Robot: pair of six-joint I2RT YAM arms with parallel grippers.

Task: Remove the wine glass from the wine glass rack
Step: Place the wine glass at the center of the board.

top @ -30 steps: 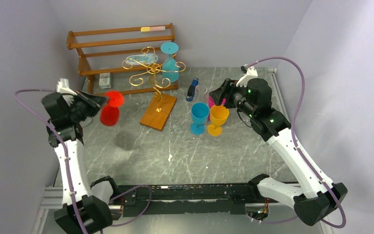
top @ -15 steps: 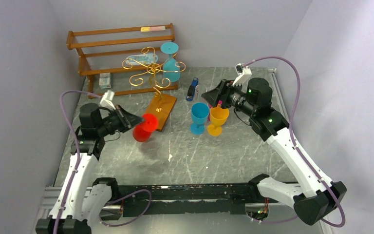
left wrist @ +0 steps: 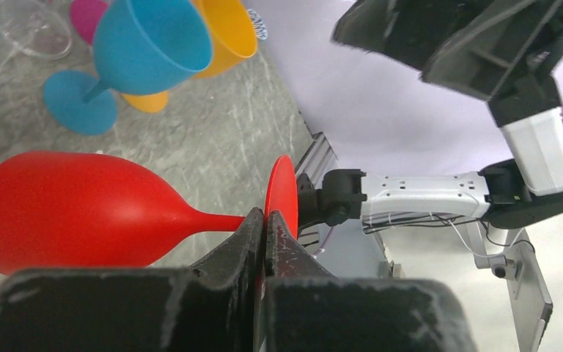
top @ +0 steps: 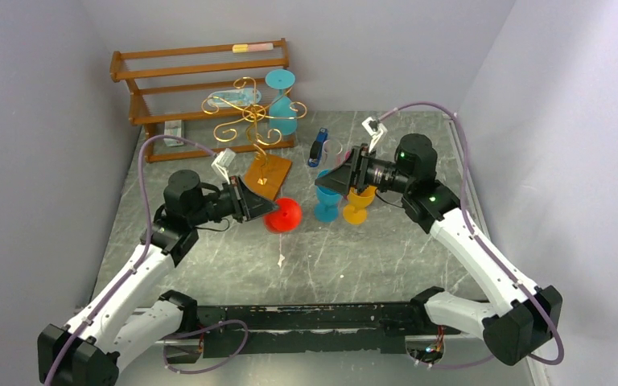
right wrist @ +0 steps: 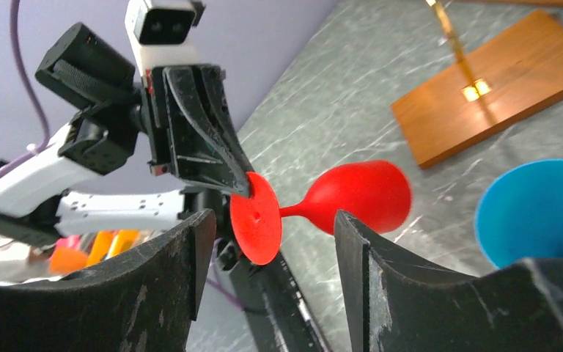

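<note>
My left gripper is shut on the flat foot of a red wine glass, which it holds upside down above the table's middle. In the left wrist view the jaws pinch the foot's rim and the red wine glass's bowl points left. My right gripper stands open and faces the glass's foot from a short way off, its fingers touching nothing. The gold wire wine glass rack stands behind on its wooden base. A teal glass hangs on it upside down.
A blue glass and an orange glass stand upright just under my right gripper, with a clear glass and a small blue object behind them. A brown slatted shelf lines the back wall.
My left arm has swung the red glass from the far left to the table's middle, holding it upside down. My right gripper has turned and moved left to face it.
</note>
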